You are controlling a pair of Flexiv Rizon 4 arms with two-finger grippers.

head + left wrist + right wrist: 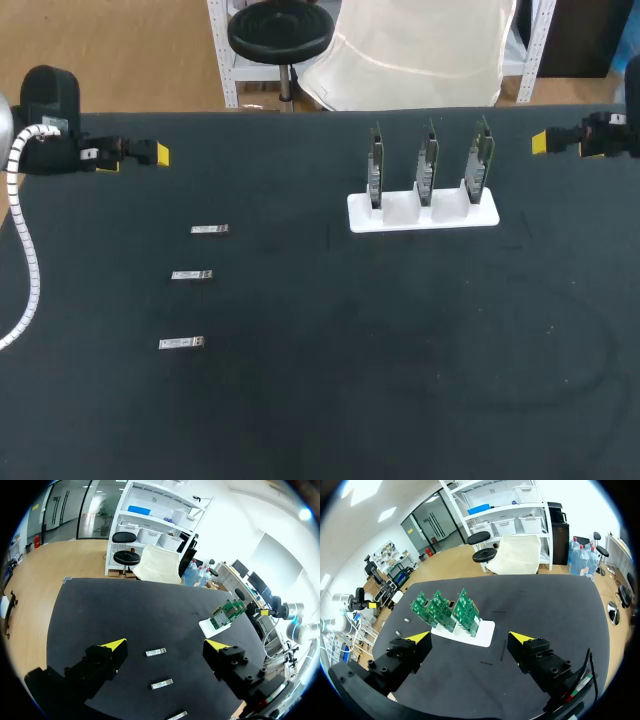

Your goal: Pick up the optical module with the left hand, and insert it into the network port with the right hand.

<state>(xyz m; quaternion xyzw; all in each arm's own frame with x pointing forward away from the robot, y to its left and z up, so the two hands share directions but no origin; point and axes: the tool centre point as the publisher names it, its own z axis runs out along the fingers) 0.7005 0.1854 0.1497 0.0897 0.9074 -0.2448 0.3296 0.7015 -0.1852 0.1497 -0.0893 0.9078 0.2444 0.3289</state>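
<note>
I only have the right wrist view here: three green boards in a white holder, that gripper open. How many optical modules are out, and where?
Observer: Three optical modules lie in a column on the table's left side, apart from one another, well away from the holder.
Operator: Does the left gripper hold one?
Observer: No. The left gripper is open and empty, near the table's far left edge.
</note>
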